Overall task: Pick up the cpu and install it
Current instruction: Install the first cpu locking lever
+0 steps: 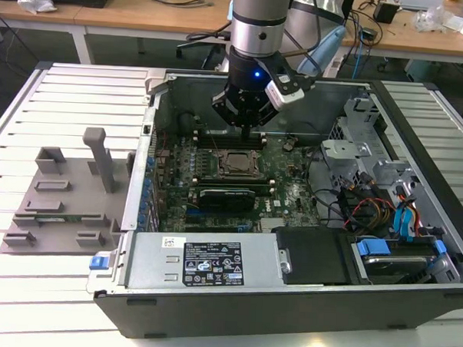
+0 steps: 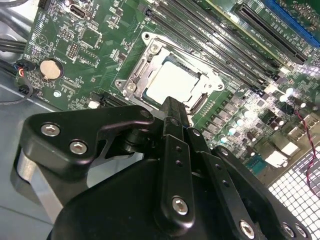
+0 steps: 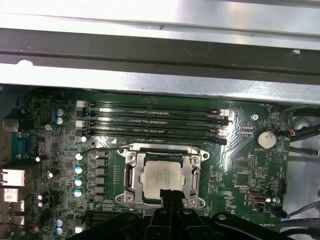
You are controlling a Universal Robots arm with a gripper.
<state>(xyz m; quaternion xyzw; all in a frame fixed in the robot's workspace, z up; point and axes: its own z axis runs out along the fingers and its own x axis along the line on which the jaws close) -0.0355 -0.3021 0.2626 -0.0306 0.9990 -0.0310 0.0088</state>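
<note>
The black two-fingered claw (image 1: 247,130) hangs just above the open grey computer case (image 1: 410,304), its fingers drawn together and apparently holding nothing — though the tips are hard to make out. Directly below it, the flat square CPU with a silver-grey metal top (image 3: 161,174) already lies inside the metal socket frame (image 3: 131,176) on the green motherboard (image 2: 75,65). The placing step looks done; seating it calls for a check that it sits level.

The arm (image 1: 257,21) is a silver-grey cylinder with a dark band, ending in a black wrist that carries a small blue light. A white camera block (image 1: 287,90) sits on its side. The gripper (image 2: 172,112) is matte black, its linkage plates fastened with silver screws.
</note>
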